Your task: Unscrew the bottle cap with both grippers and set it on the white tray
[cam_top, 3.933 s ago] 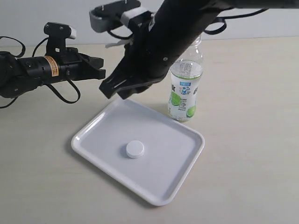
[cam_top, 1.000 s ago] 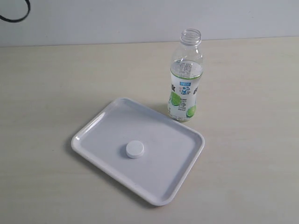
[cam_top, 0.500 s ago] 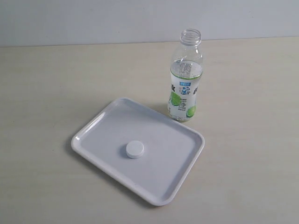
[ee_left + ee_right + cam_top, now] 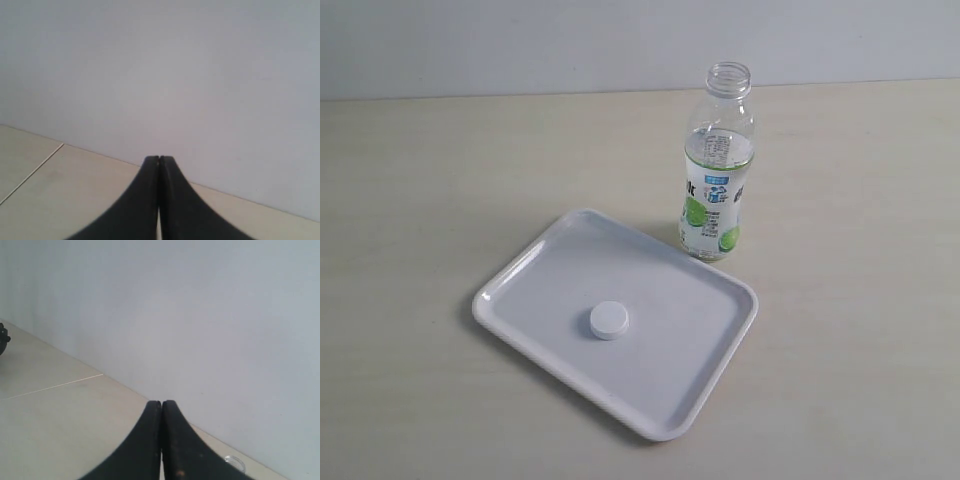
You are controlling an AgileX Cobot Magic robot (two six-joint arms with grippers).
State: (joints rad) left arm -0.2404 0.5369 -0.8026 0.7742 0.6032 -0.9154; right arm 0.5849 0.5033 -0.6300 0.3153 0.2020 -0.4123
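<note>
Now the bottle cap point(image 4: 608, 320) lies flat near the middle of the white tray point(image 4: 690, 350), well apart from both pincers: the left gripper point(image 4: 159, 161) and the right gripper point(image 4: 161, 405) each press their fingers point(image 4: 142, 202) together on nothing and face a pale wall point(image 4: 200, 75). Both, over the table point(image 4: 440, 180) seconds ago, are gone from the exterior view; the cap has not shifted. It is small, round and white, its side too small to make out. The bottle point(image 4: 717, 190) stands uncapped beside the tray.

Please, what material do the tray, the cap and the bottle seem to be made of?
The white tray: probably plastic, glossy; soft reflections show on its floor and rim. The bottle cap: seemingly white plastic, duller, no shine. The bottle: likely clear plastic; the table shows through above a printed label.
</note>
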